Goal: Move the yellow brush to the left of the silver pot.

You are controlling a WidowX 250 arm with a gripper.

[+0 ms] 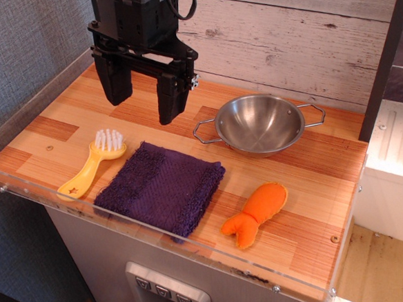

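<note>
The yellow brush point(92, 164) lies flat on the wooden tabletop at the left, white bristles up and toward the back, handle pointing to the front left edge. The silver pot point(259, 123) stands upright at the back middle-right, empty, with a wire loop handle on each side. My gripper point(143, 103) hangs open and empty above the table, behind and to the right of the brush, left of the pot. Its two black fingers point(115, 77) are spread wide apart and touch nothing.
A purple cloth point(160, 185) lies flat just right of the brush. An orange plush toy point(256, 213) lies in front of the pot. A clear plastic rim point(159, 237) runs along the front edge. A dark post point(385, 55) stands at the right.
</note>
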